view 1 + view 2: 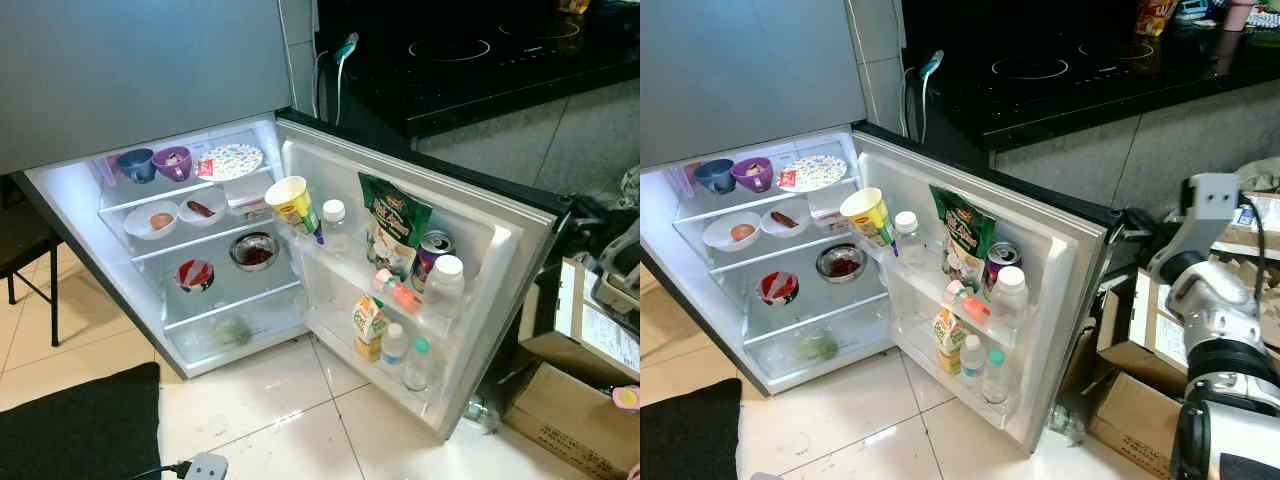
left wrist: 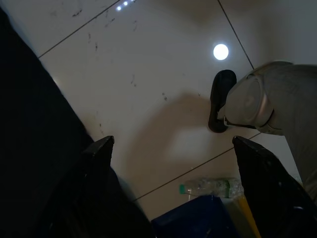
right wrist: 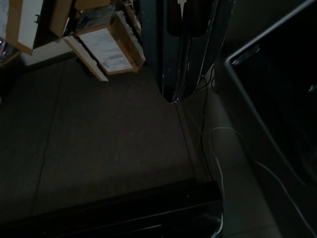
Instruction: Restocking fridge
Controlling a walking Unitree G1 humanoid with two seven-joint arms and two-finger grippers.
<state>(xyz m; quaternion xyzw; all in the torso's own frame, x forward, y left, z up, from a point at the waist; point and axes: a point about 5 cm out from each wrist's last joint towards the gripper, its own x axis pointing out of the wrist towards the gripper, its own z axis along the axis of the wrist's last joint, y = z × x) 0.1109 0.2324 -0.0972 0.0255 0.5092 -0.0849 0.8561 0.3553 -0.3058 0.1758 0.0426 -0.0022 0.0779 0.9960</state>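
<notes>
Fridge (image 1: 70, 190): stands open ahead and to the robot's left, lit inside; three shelves carry bowls (image 1: 150, 220), cups (image 1: 172, 162) and a plate (image 1: 229, 160), with bare glass at the front of the lowest shelf.
Door (image 1: 500, 270): swung wide toward the robot's right, its far edge close to the boxes (image 1: 1140, 420); its two racks hold a snack bag (image 1: 392, 225), can (image 1: 432, 250), carton (image 1: 368, 325) and several bottles (most upright, one tilted, packed side by side).
Worktop (image 1: 1090, 70): dark, behind the door, with a hob on it.
Floor (image 1: 270, 410): pale tile, open in front of the fridge; a black mat (image 1: 80, 425) lies to the left.
Right arm (image 1: 1225, 330): raised beside the boxes, nearer the door than the left.
Right end effector: cannot tell whether open or closed; its wrist view is dark.
Left end effector (image 2: 173, 173): hangs low, fingers (image 2: 96, 163) spread wide, holding nothing.
Loose bottle (image 2: 210, 187): lies on its side on the floor below the left end effector, long axis across the gap between the fingers, just beside a blue thing (image 2: 193, 220).
Judgement: likely not the next stock; the fridge door would be swung shut next.
</notes>
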